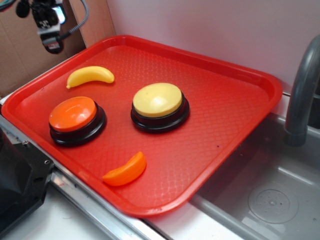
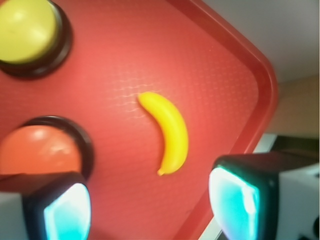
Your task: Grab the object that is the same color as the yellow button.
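Yellow target: small glossy yellow plastic toy banana [image 1: 90,76], curved, lying flat on the tray floor near the far-left corner, free of contact with anything but the tray.
Colour reference: round pale-yellow dome push button on a black circular base [image 1: 159,106], mid-tray, well apart from the banana; hue matches the banana.
Gripper: robot gripper [image 2: 150,205] hangs above the tray's far-left corner; in the exterior view only its dark body shows at the top left.
Fingers: two pads [image 2: 67,212] stand wide apart with nothing between them; in the wrist view the banana [image 2: 167,131] lies beyond the gap, closer to the right-hand pad.
Progress: early stage, by my reading. Target is in the wrist camera's view and the gripper is roughly over it. Descent, closing and lift are all left to do.
Next-move note: the banana's long axis runs roughly across the gap direction; a small sideways correction looks needed before lowering.
Container: red textured plastic cafeteria tray [image 1: 235,100] with raised rim.
Contents: banana; yellow button; orange-topped dome button on a black base [image 1: 77,120] at front left, near the banana; orange crescent-shaped toy slice [image 1: 125,170] near the front rim. None touch one another.
Surroundings: grey sink basin [image 1: 270,200] and grey faucet [image 1: 302,95] to the right of the tray.
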Available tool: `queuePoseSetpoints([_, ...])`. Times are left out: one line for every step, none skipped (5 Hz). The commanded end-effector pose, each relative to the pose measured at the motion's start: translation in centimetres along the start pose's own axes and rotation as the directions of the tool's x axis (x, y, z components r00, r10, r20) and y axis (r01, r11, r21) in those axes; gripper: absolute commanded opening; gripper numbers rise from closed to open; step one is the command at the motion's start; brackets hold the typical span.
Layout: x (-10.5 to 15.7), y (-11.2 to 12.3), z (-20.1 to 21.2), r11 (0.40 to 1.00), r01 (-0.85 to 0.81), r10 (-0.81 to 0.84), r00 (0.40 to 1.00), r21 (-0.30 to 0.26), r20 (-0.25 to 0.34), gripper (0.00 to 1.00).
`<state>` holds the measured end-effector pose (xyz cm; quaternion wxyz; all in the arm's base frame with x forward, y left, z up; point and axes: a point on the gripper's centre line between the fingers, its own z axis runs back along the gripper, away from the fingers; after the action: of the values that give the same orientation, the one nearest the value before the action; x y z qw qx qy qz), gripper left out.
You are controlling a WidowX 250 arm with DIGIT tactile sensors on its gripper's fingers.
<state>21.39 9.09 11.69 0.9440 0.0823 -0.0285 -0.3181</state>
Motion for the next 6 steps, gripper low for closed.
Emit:
queuePoseSetpoints([2.1, 1.8, -4.8, 0.998, 0.053, -0.053, 0.999, -0.020, -0.006, 1.00])
queuePoseSetpoints([2.1, 2.3, -7.4, 0.998, 0.063, -0.064, 0.997, -0.017, -0.043, 1.00])
queuePoseSetpoints([1.8, 3.0, -9.4, 0.998, 0.062, -0.062, 0.995, 0.002, -0.072, 1.00])
queuePoseSetpoints([2.2, 3.2, -10.3, 0.998, 0.056, -0.055, 0.995, 0.014, -0.079, 1.00])
queuePoseSetpoints([2.9, 2.7, -10.8, 0.999, 0.043, -0.044, 0.998, -0.032, -0.034, 1.00])
queuePoseSetpoints([2.8, 2.6, -10.6, 0.999, 0.011, -0.010, 1.000, -0.053, 0.009, 0.00])
